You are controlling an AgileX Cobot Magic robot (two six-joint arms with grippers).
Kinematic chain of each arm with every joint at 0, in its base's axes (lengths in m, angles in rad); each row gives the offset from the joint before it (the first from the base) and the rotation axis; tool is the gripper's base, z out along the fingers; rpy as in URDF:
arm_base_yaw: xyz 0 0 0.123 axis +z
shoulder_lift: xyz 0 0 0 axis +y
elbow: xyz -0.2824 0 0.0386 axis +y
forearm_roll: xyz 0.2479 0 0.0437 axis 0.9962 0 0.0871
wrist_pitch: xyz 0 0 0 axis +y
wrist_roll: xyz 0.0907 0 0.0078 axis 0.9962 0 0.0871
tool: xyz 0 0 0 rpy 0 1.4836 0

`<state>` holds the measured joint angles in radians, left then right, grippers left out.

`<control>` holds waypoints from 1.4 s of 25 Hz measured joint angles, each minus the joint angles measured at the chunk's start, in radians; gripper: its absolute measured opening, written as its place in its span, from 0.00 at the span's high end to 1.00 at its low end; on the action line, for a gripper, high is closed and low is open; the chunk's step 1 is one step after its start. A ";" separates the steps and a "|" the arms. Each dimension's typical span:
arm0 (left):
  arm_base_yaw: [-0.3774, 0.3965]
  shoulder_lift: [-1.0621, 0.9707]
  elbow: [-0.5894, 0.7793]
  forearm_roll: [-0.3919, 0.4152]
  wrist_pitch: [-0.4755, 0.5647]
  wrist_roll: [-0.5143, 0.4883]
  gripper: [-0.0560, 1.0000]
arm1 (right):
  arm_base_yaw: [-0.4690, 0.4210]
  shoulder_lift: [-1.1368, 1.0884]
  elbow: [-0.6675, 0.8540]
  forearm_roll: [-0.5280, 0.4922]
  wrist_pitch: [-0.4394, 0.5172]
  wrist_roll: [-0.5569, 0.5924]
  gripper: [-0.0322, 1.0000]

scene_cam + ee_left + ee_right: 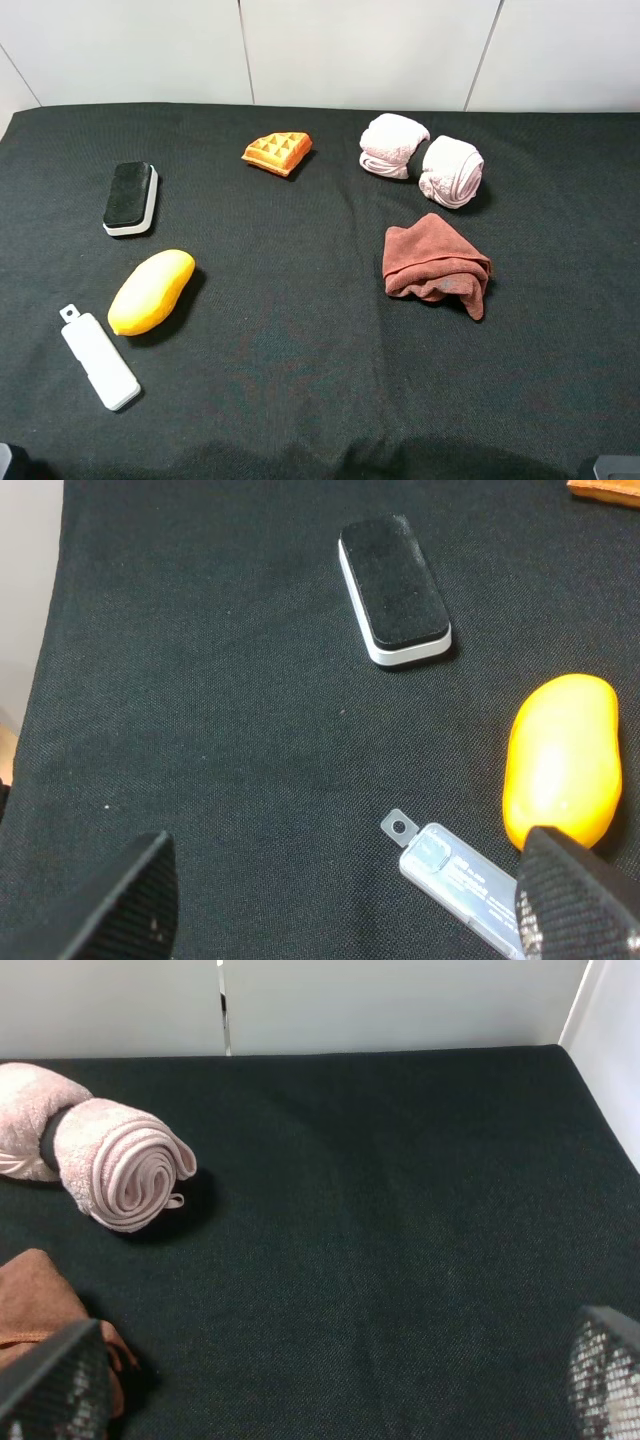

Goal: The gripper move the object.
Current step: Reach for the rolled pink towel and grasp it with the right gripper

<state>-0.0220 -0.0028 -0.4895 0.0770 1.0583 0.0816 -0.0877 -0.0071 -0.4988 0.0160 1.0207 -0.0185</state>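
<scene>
On the black cloth table, the high view shows a yellow mango (152, 291), a white flat stick (98, 358), a black-and-white eraser (131, 198), an orange waffle piece (278, 152), two pink rolled towels (421, 158) and a crumpled brown cloth (436, 265). My left gripper (350, 910) is open and empty. It hangs over the table's near left, short of the stick (462, 882), the mango (562, 762) and the eraser (394, 588). My right gripper (325, 1380) is open and empty at the near right. The nearer towel roll (122, 1163) and the brown cloth (30, 1310) lie ahead of it to one side.
A white wall (350, 50) runs behind the table's far edge. The table's right edge meets a white panel (610, 1050). Only small bits of the arms show at the high view's bottom corners (612, 467).
</scene>
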 joint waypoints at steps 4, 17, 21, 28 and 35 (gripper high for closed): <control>0.000 0.000 0.000 0.000 0.000 0.000 0.25 | 0.000 0.000 0.000 0.000 0.000 0.000 0.30; 0.000 0.000 0.000 0.000 0.000 0.000 0.25 | 0.000 0.000 0.000 0.000 0.000 0.000 0.30; 0.000 0.000 0.000 0.000 0.000 0.000 0.25 | 0.000 0.000 0.000 0.000 0.000 0.000 0.30; 0.000 0.000 0.000 0.000 0.000 0.000 0.25 | 0.000 0.000 0.000 -0.016 0.000 0.000 0.30; 0.000 0.000 0.000 0.000 0.000 0.000 0.25 | 0.000 0.000 0.000 -0.006 0.000 0.007 0.30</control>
<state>-0.0220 -0.0028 -0.4895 0.0770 1.0583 0.0816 -0.0877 -0.0071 -0.4988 0.0096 1.0207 -0.0111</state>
